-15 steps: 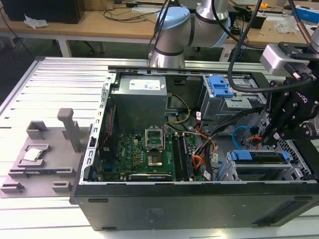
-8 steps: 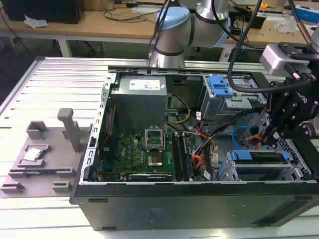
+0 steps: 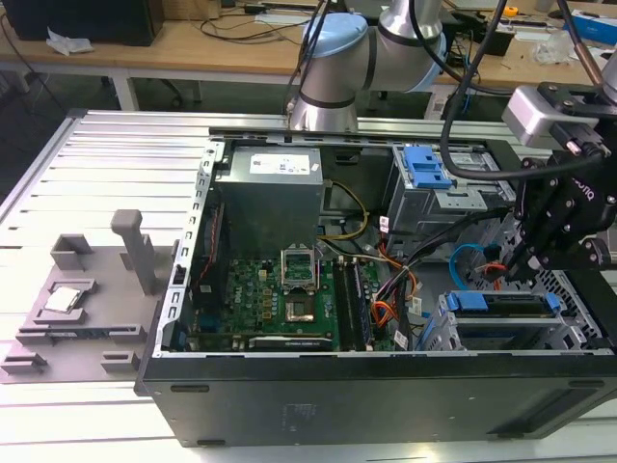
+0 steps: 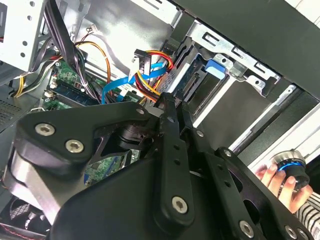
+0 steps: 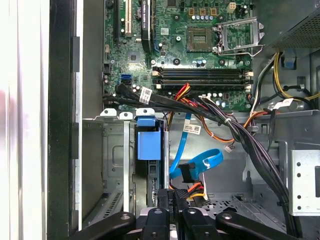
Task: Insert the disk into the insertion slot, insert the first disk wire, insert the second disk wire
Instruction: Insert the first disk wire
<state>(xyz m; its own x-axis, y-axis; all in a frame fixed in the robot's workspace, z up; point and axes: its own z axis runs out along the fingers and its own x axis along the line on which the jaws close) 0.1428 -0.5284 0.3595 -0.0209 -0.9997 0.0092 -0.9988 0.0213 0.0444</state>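
One disk, silver in a blue carrier, lay seated in the upper bay of the insertion slot, at the exterior view's right of the open computer case

One gripper, poised just behind the disk's rear edge; jaws drawn close together, apparently pinching the plug end of the red, yellow and black disk wire. Whether the plug had met the disk's socket could not be told

One blue data cable, looped loose just beside the gripper and not held. One black cable bundle, running across the case between the motherboard and the cage

One hand, outside the case, resting on a blue-ringed knob

Handling notes, as judgement:
- step in hand read as the first wire insertion, the disk step being done
- the plug needed to sit square in the jaws, its long side level with the disk's rear edge
- travel was best kept straight along the disk's length, slow, with no sideways lean, since a tilted plug would likely jam at the socket mouth
- the blue loop lay close enough to catch between plug and socket and wanted clearance
- the coloured leads looked short, so a taut pull risked twisting the plug in the grip
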